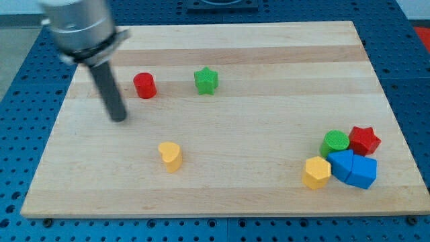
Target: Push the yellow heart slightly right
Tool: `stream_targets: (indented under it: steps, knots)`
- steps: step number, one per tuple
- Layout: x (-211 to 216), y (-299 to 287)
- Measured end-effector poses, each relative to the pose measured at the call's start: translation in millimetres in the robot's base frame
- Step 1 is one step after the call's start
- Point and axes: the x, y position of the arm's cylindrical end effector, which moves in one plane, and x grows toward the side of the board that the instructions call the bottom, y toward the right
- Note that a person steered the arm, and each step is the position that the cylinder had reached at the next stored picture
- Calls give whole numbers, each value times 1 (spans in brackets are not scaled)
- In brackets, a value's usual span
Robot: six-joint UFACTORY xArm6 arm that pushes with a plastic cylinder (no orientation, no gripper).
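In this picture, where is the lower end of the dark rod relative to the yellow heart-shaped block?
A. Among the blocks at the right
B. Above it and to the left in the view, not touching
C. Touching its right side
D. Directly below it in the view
B: my tip stands toward the view's top and left of the yellow heart-shaped block, with bare wooden board between them.

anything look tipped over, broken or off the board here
Nothing stands out. All blocks sit flat on the board; the yellow heart lies alone, with my tip up and to its left, not touching.
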Motion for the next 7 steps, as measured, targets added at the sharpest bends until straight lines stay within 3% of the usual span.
stream_targets:
  steps: [1,2,5,7]
  knots:
    - [39,-20]
    - [61,8]
    - [80,162]
    - [80,133]
